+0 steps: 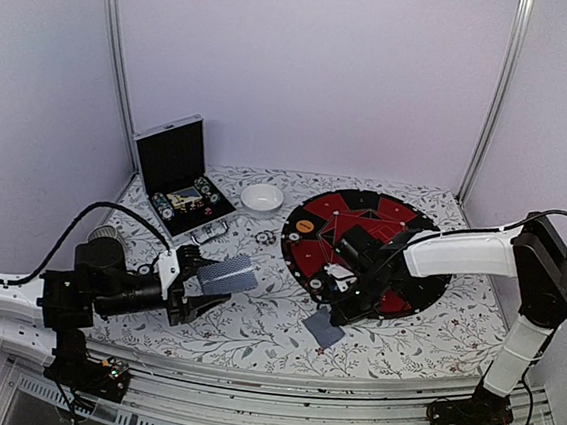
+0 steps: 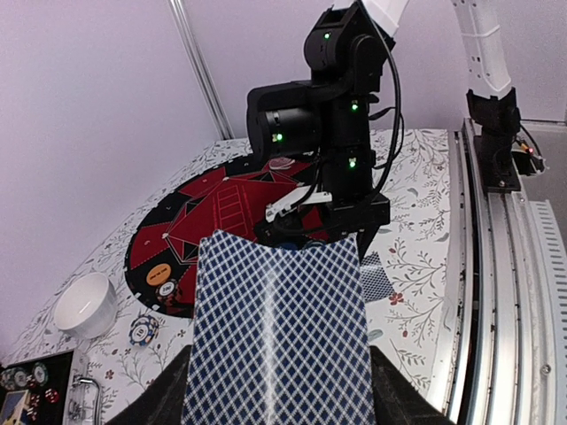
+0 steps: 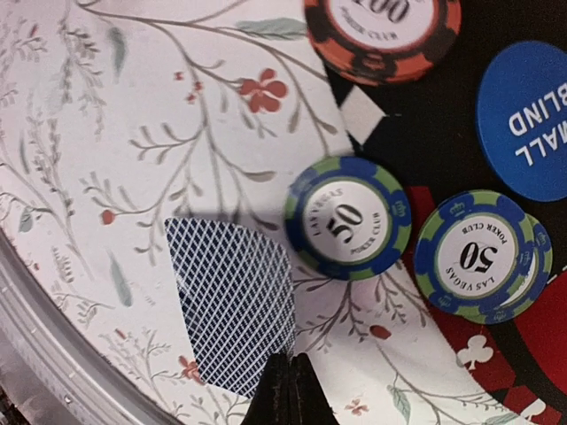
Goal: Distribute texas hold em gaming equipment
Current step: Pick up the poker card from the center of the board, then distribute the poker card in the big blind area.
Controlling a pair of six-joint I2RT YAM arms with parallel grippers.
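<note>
One face-down playing card (image 3: 235, 310) on floral cloth, just off the near rim of the poker mat (image 1: 326, 209); right gripper (image 3: 288, 390) pinched shut at its edge, hold uncertain; left gripper (image 1: 201, 283) clamping the deck (image 2: 279, 336) left of the mat; best shifted low and flat, clear of the rim-side 50 chips (image 3: 347, 217).

Smooth paper cards (image 2: 276, 336), glossy plastic chips (image 3: 348, 218), matt printed tablecloth (image 3: 133, 133)

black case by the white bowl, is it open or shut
Open. The black case has its lid standing upright behind the base, and chips show inside it.
</note>
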